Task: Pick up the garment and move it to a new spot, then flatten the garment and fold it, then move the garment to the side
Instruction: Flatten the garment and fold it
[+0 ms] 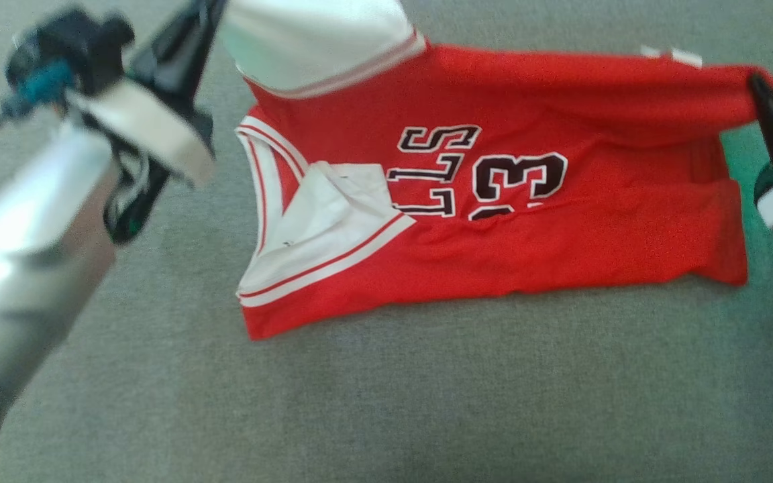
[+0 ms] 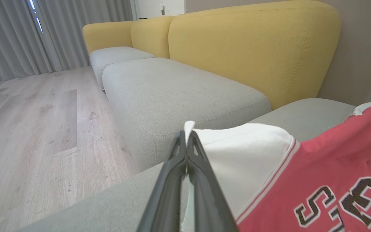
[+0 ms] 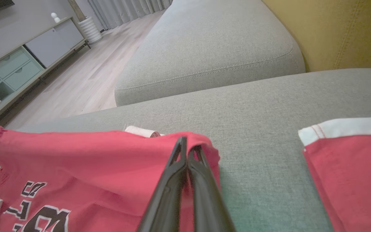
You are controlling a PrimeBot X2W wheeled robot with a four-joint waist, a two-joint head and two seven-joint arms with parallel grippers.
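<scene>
Left gripper (image 2: 187, 137), right gripper (image 3: 187, 145): each clamped on jersey (image 1: 561, 255) far edge; advise level, taut carry toward near edge, corners aligned

One jersey (image 1: 561, 255) is counted, and one more red cloth (image 3: 349, 174) is added. Two grippers are tallied: left gripper (image 2: 187, 135), right gripper (image 3: 185, 141). Three yellow backrests (image 2: 253, 48) are seen, and one cabinet (image 3: 27, 61) is spotted.
</scene>
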